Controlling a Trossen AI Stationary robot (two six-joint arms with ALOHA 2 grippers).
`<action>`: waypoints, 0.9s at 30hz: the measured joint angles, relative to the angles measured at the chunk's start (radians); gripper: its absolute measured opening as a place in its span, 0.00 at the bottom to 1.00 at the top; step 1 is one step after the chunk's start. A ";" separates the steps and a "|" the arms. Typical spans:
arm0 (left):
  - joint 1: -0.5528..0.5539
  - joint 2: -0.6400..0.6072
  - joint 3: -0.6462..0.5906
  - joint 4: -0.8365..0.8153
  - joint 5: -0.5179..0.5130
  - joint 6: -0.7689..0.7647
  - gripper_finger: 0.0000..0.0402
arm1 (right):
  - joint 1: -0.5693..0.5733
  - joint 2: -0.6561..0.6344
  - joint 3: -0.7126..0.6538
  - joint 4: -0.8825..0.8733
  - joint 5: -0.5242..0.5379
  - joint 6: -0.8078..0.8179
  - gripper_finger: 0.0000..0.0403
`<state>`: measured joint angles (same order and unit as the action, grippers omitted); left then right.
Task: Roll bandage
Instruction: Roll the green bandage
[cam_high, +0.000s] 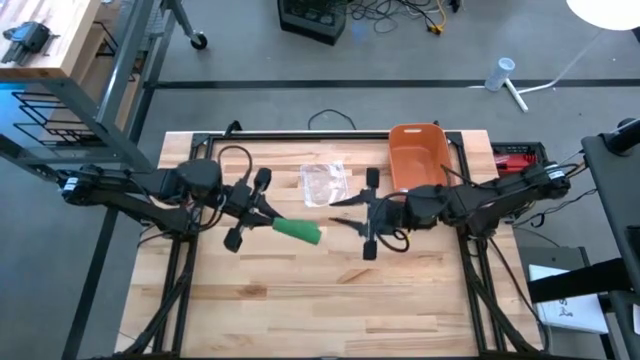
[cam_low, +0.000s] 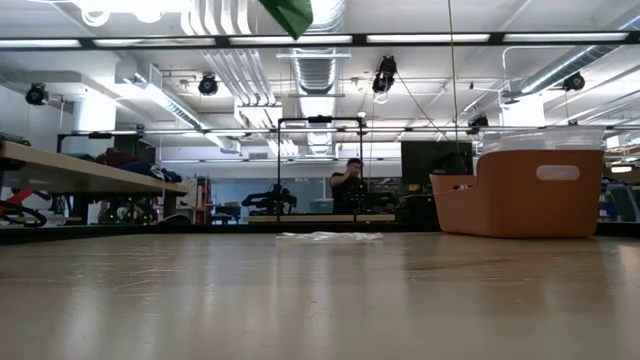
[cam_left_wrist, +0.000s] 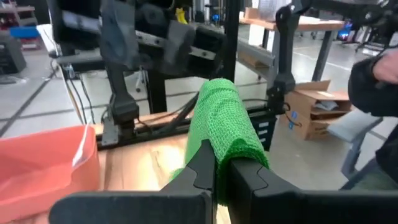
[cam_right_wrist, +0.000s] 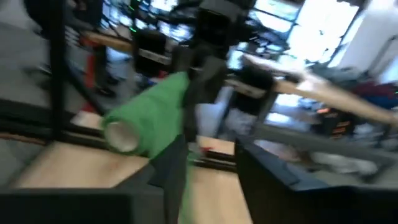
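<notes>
The bandage (cam_high: 297, 231) is a green roll with a white core end (cam_right_wrist: 121, 135), held in the air above the table's middle. My left gripper (cam_high: 272, 220) is shut on the roll's left end. My right gripper (cam_high: 338, 212) stands open just right of the roll, fingers pointing at it. In the right wrist view a green strip (cam_right_wrist: 182, 186) runs along the inner side of one finger. The low view shows only a green tip (cam_low: 290, 15) at the top edge. My left gripper pinches the roll's near end (cam_left_wrist: 219, 155) between its two fingers (cam_left_wrist: 202, 168). The fingers come in about level from the table's left and lie along the roll. The roll sticks out past the fingertips, lifted clear of the table. My right gripper may touch the green strip; I cannot tell.
An orange bin (cam_high: 418, 150) stands at the far right of the table. A clear plastic bag (cam_high: 324, 183) lies flat left of it, behind the grippers. The near half of the wooden table (cam_high: 320, 300) is bare. A person (cam_low: 350, 180) is in the room far behind.
</notes>
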<state>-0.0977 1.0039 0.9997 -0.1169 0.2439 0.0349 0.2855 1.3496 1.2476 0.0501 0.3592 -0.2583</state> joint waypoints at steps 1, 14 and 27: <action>-0.001 -0.001 0.000 0.014 0.000 0.000 0.01 | 0.000 0.008 0.000 0.005 -0.025 0.041 0.34; -0.001 -0.002 0.000 0.075 -0.055 -0.003 0.01 | -0.002 0.122 0.010 0.108 -0.047 0.118 0.52; -0.020 0.013 0.000 0.128 -0.028 -0.045 0.01 | -0.009 0.183 0.010 0.222 0.008 -0.150 0.08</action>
<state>-0.1172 1.0169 0.9997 0.0106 0.2161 -0.0101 0.2765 1.5330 1.2572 0.2718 0.3675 -0.4086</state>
